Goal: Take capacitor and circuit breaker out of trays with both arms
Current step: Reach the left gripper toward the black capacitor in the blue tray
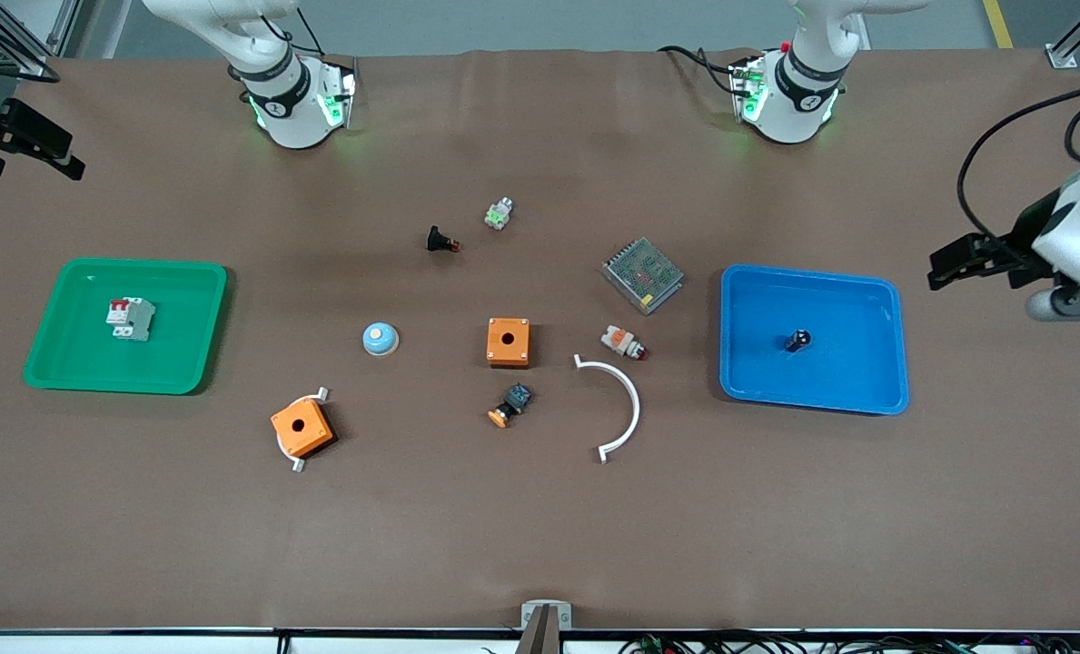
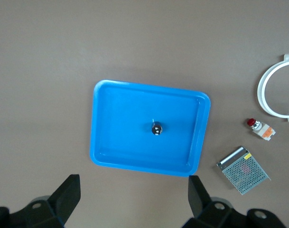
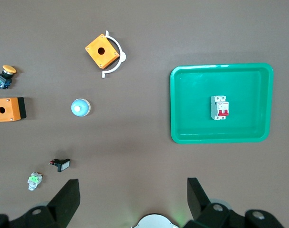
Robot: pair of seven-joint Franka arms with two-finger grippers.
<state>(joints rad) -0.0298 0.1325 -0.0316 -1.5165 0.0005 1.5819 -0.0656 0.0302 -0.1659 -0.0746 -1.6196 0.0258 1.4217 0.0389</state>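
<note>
Left tool (image 2: 132, 202) & right tool (image 3: 132, 202) wide open, empty, 1 capacitor (image 1: 797, 341) in blue tray (image 1: 885, 300), 1 breaker (image 1: 131, 319) in green tray (image 1: 76, 282), 2 orange boxes (image 1: 509, 341).

orange box (image 1: 508, 341) mid-table | second orange box (image 1: 302, 428) on white clip | mesh-topped metal unit (image 1: 643, 274) near white arc (image 1: 619, 406) | blue dome (image 1: 381, 339)

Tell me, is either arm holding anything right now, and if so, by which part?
Nothing is held. The left gripper and right gripper are both open and empty; the capacitor lies in the blue tray, the breaker in the green tray.
</note>
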